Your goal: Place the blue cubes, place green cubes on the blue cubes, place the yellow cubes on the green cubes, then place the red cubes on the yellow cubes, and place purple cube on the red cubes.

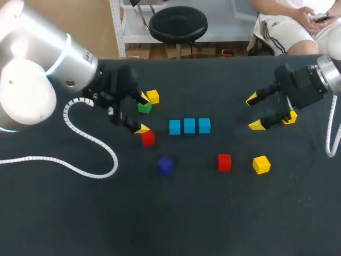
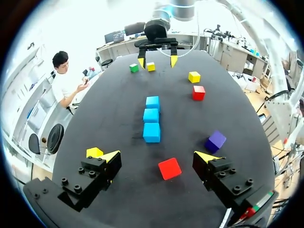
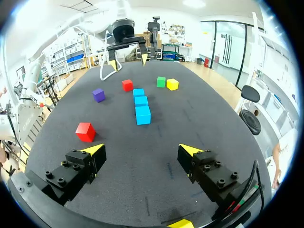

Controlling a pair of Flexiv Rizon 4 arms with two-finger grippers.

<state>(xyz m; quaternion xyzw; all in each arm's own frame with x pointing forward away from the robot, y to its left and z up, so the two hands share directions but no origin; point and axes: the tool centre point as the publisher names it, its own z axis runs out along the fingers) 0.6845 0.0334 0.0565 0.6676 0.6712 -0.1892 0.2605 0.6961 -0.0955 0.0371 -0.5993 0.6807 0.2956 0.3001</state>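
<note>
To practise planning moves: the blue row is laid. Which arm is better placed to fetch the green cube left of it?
Left, probably. The left hand, open, hovers right at the green cube; the right hand sits beyond the blue row.

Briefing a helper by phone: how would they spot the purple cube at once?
Find the central row of three blue cubes. The purple cube sits on the robot's side of it, near its left end. Its nearest neighbour is a red cube; nothing else is purple.

The left gripper [image 2: 158,156] gapes wide; a red cube [image 2: 169,168] lies between its jaws, three blue cubes [image 2: 151,116] lined up ahead.
</note>
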